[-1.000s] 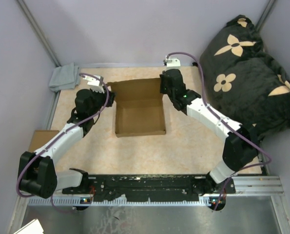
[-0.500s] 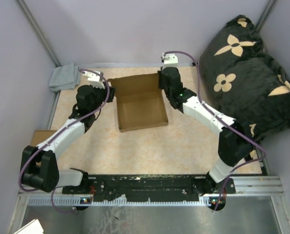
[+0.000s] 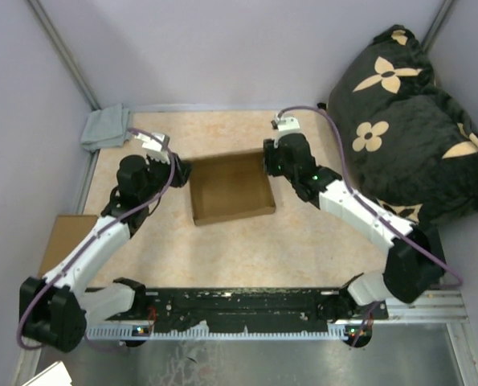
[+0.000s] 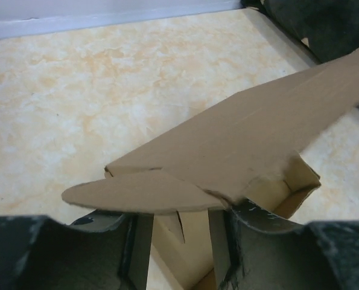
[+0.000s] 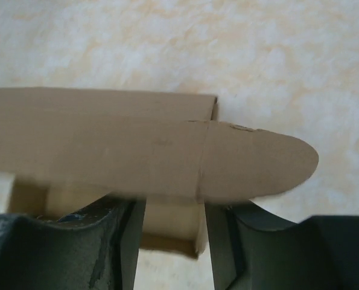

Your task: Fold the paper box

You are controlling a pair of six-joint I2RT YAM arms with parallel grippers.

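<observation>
The paper box (image 3: 230,191) is a brown cardboard tray in the middle of the table, its lid panel leaning forward over it. My left gripper (image 3: 181,171) sits at the box's back left corner, my right gripper (image 3: 268,161) at the back right. In the left wrist view the rounded ear flap (image 4: 137,192) lies across the tips of my open left gripper (image 4: 179,220), with the tray corner showing in the gap. In the right wrist view the other ear flap (image 5: 257,162) hangs over my open right gripper (image 5: 170,211). Nothing is pinched between either pair of jaws.
A grey cloth (image 3: 106,129) lies at the back left corner. A black flowered pillow (image 3: 407,121) fills the right side. A smaller cardboard rectangle (image 3: 62,233) lies off the mat's left edge. A metal rail (image 3: 247,310) carrying the arm bases runs along the near edge.
The lid, lying back before, has come forward over the tray. Both grippers have opened off the ear flaps and drawn slightly towards the near side.
</observation>
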